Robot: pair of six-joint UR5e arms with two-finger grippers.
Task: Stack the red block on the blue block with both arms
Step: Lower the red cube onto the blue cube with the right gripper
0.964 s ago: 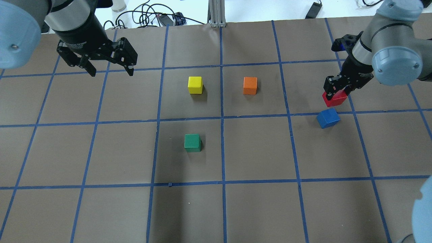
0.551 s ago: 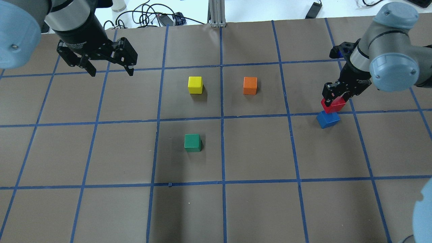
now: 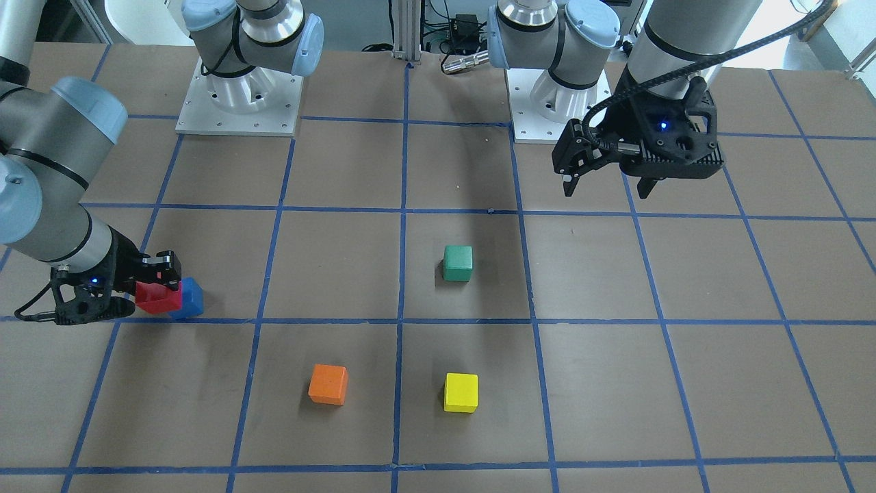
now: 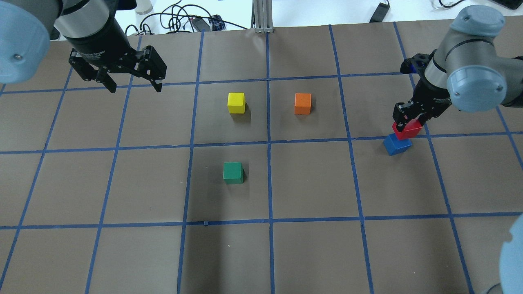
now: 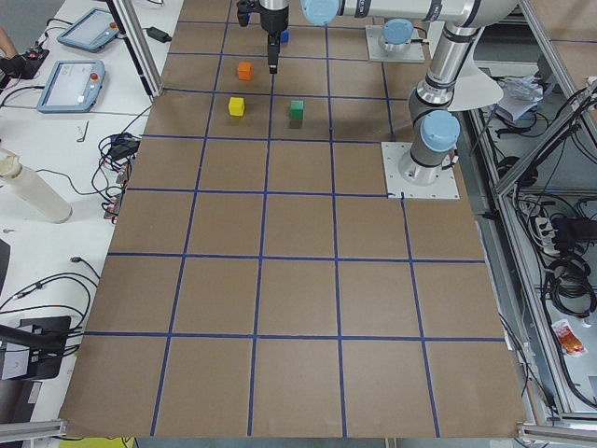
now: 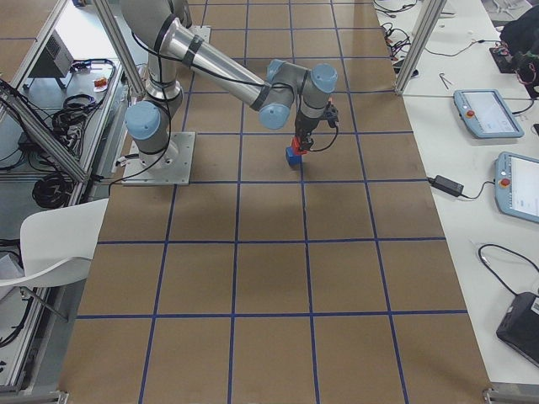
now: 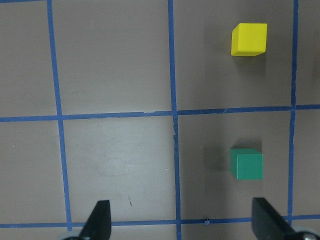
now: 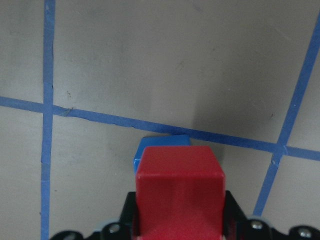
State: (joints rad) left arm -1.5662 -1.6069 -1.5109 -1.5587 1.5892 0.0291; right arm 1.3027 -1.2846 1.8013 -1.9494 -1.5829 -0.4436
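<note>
Brown taped-grid surface (image 4: pixel 310 183). Your right gripper (image 4: pixel 410 117) pinches the red block (image 4: pixel 408 131) over the blue block (image 4: pixel 397 146). Left gripper (image 4: pixel 135 86) hangs spread.

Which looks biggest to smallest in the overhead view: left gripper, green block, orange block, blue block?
1. left gripper, far the largest; it is nearer the camera.
2. green block and orange block: alike, unranked.
3. blue block: smallest showing, partly covered by the red block.
</note>
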